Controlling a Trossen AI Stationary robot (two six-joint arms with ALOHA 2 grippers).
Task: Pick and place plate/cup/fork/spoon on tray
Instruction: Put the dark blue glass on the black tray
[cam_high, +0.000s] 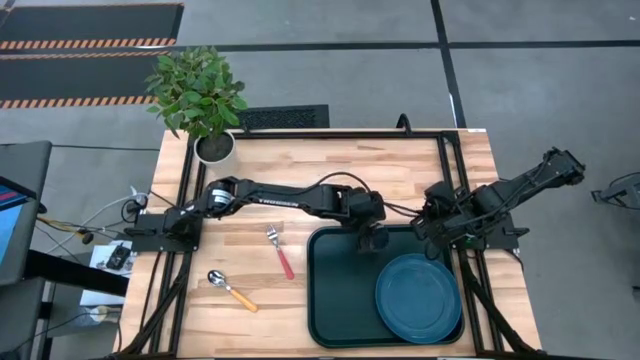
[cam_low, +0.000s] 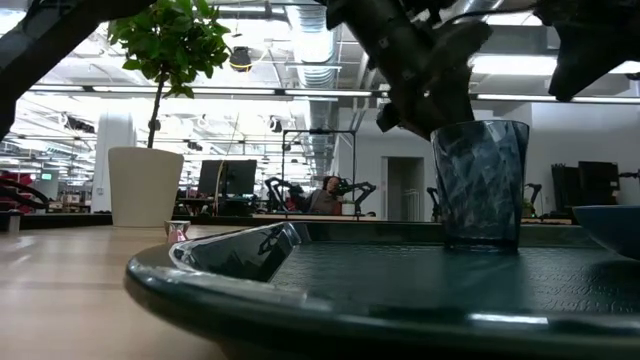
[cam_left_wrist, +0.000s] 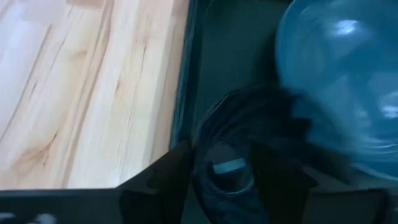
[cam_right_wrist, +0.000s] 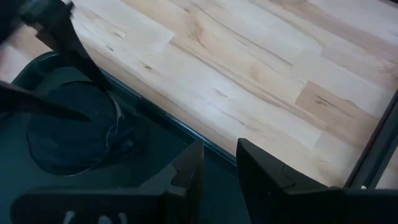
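So the left gripper (cam_high: 373, 238) is hovering right over the cup (cam_low: 480, 185), which is standing upright on the tray (cam_high: 335, 300), near the far edge. From table level the fingers look like they sit above the rim rather than around the glass, and in the left wrist view they straddle the cup with a gap on each side, so I'd call it let go, jaws spread. Looks like the tail end of placing the cup.

If I were running this: lift straight up, no sideways drift, until the fingers are well clear of the rim. That tumbler is light and tall for its base, so a nudge could tip it, and the plate (cam_high: 418, 297) is just beside it.

The cup itself is a small smoky grey see-through tumbler with a faceted pattern in the wall. The plate is dark teal-blue and lies flat in the tray's near right part.

The right gripper (cam_right_wrist: 219, 163) waits by the tray's far right corner, fingers close together with a thin gap, holding nothing.

Still to go: the fork (cam_high: 279, 251) and spoon (cam_high: 230, 288) lie on the table (cam_high: 300, 170) left of the tray, apart from each other. A potted plant (cam_high: 200, 100) sits at the far left corner.
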